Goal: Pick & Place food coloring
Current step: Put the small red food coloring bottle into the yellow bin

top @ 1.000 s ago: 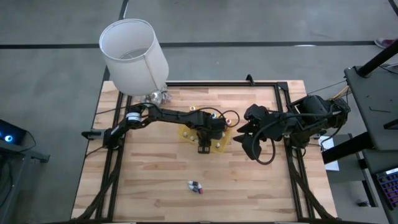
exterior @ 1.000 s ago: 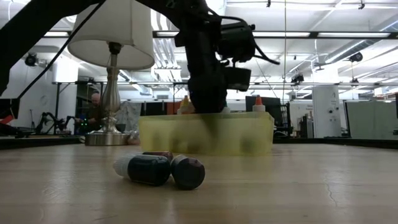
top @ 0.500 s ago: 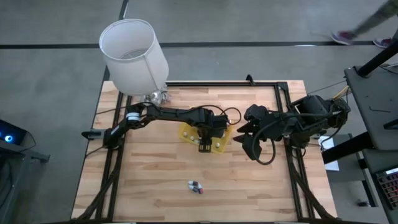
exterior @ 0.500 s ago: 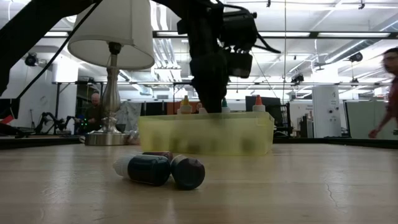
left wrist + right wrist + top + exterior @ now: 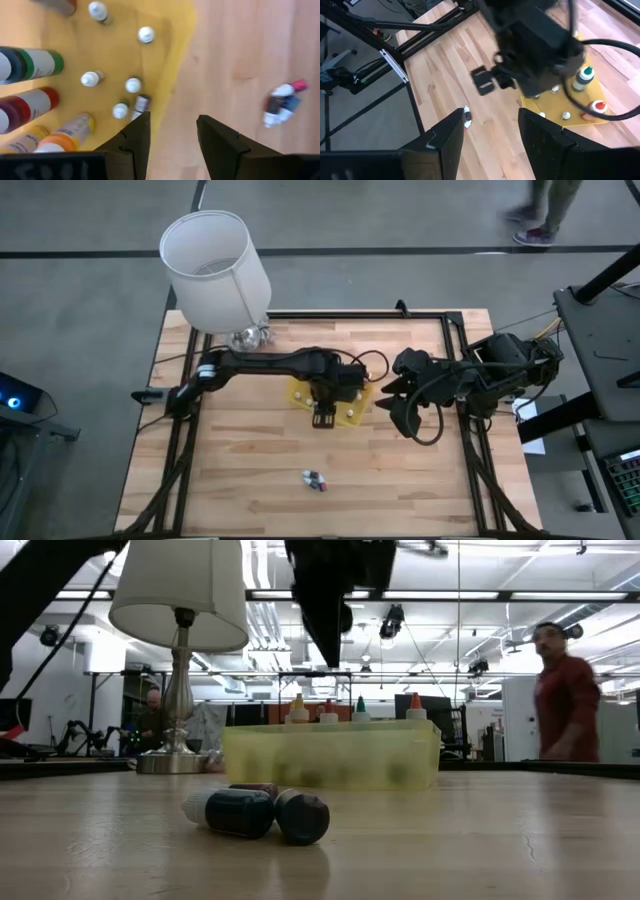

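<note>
Yellow tray point(image 5: 352, 412) loaded, stray vials point(image 5: 315, 479) waiting near the bench's front edge.
We hold the left gripper point(image 5: 324, 418) parted and empty above the tray's front rim; we should draw it back to the left, then send the right gripper toward the stray vials. The right gripper point(image 5: 392, 401), released, waits beside the tray's right end.
</note>
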Controlling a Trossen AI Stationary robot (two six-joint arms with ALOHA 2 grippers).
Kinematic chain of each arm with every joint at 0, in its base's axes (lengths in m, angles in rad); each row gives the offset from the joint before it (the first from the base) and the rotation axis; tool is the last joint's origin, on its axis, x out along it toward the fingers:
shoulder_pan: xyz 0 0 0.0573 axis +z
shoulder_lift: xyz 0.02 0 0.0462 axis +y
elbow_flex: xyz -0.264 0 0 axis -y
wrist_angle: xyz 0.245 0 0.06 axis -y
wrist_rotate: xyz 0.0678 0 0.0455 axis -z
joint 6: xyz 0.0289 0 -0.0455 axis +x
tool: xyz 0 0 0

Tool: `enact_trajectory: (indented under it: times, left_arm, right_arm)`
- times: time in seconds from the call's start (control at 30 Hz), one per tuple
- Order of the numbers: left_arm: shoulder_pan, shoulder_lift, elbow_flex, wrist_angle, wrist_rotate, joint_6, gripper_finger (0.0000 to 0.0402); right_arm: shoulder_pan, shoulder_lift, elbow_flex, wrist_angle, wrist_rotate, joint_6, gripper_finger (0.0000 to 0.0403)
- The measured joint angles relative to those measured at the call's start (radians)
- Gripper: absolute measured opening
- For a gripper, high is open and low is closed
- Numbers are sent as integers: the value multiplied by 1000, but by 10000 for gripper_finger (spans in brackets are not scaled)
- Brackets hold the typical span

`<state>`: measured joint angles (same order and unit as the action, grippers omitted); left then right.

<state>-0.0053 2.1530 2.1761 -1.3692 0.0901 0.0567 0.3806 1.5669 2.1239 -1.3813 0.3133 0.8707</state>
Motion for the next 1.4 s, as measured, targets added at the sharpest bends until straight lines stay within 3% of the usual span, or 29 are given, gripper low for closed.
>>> enact_trajectory:
  times: [0.33,0.47,0.6,0.77,0.97,1.17,1.4]
  left_arm:
    - [-120,-224,-97,17,-65,-130,133]
    - [-149,-386,-260,88,-100,-225,133]
    - [-183,-590,-489,278,-118,-317,133]
    - [-199,-823,-739,577,-118,-356,133]
    - [-200,-1039,-972,781,-122,-404,133]
    - [-200,-1180,-1158,919,-122,-407,133]
    - [-200,-1234,-1290,1022,-122,-436,133]
  right_arm:
    - [51,-1,-67,1,-2,6,178]
    - [76,0,-113,19,-2,11,178]
    - [95,1,-180,93,-3,1,178]
    - [105,1,-294,262,-7,-28,178]
    - [105,5,-448,503,-34,-67,178]
    - [106,27,-546,573,-80,-63,178]
    - [106,146,-524,583,-177,-69,178]
